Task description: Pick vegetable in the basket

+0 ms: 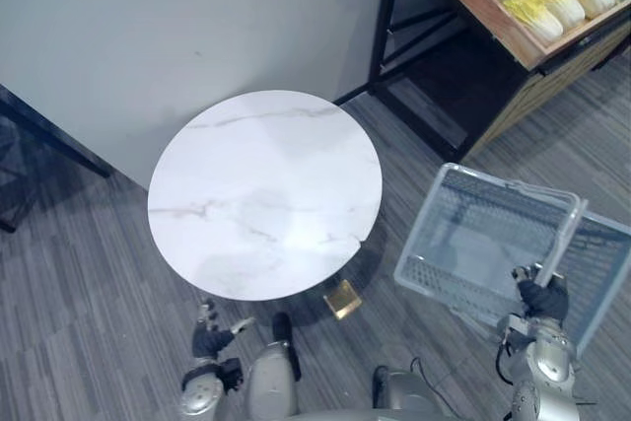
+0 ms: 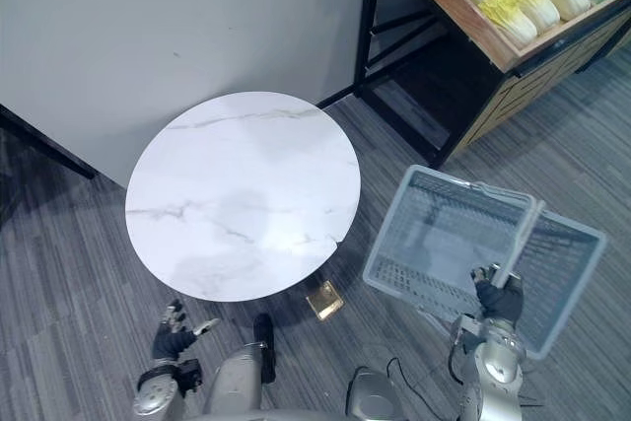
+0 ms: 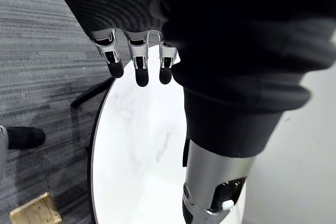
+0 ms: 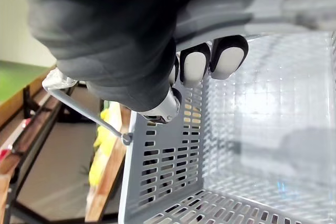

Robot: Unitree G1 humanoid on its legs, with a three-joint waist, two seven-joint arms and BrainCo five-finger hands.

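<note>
My right hand (image 1: 544, 298) wears a matt, ribbed dark cover. The basket (image 1: 439, 278) is smooth pale-grey plastic with slotted walls. The table top (image 1: 266, 194) looks like polished white marble, lightly glossy. The floor (image 1: 79, 322) is matt grey, streaked. The shelf (image 1: 493, 22) is bare wood on a black metal frame (image 1: 383, 17).

1. A round white table (image 1: 264, 194) with faint grey veins stands on the floor, its far edge close to the wall.
2. A plain grey wall (image 1: 177, 27) runs behind the table's far edge.
3. A small brass-coloured square plate (image 1: 342, 299) lies in the floor just beside the table's near right edge.
4. A black metal frame (image 1: 389, 22) stands right of the wall, close to the table, carrying a wooden shelf (image 1: 493, 22).
5. Grey striped carpet (image 1: 79, 293) covers the floor.
6. A dark slanted bar (image 1: 49, 135) sits at the wall's foot, off the table's left edge.
</note>
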